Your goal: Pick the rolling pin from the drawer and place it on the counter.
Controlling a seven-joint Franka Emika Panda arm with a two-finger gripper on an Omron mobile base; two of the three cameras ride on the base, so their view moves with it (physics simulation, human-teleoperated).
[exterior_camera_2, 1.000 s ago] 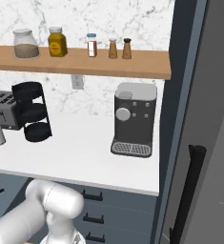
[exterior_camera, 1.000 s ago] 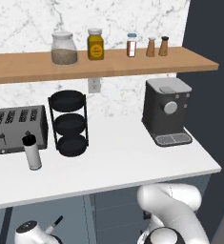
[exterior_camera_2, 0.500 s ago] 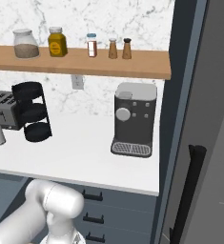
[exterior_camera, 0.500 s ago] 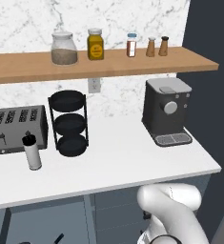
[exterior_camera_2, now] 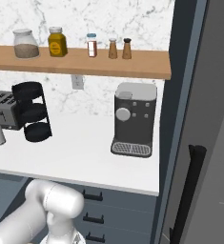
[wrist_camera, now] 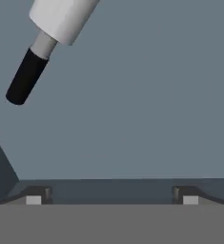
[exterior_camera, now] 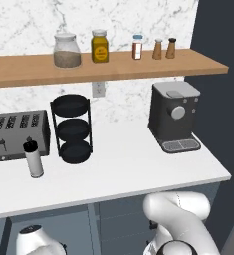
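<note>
In the hand view one end of the rolling pin [wrist_camera: 61,16] reaches in from the top left: a white barrel, then a thin black handle [wrist_camera: 25,76] pointing down-left. It lies on the pale grey floor of the drawer [wrist_camera: 132,119]. My gripper [wrist_camera: 111,200] is open, its fingertips [wrist_camera: 33,199] spread wide with nothing between them. The pin lies ahead of the left fingertip, apart from it. The white counter [exterior_camera: 123,169] runs across both base views, above the arm, which bends down below the counter's front edge.
On the counter stand a toaster [exterior_camera: 19,135], an upright white cylinder with a black cap [exterior_camera: 34,159], a black tiered rack [exterior_camera: 72,128] and a coffee machine [exterior_camera: 174,117]. Jars and shakers line the wooden shelf [exterior_camera: 113,67]. Dark drawer fronts [exterior_camera_2: 99,209] and a tall dark cabinet [exterior_camera_2: 204,119] stand at the right.
In the left base view the arm's white wrist at the lower left sank out of sight half a second ago and shows again now. The things on the counter have not moved.
</note>
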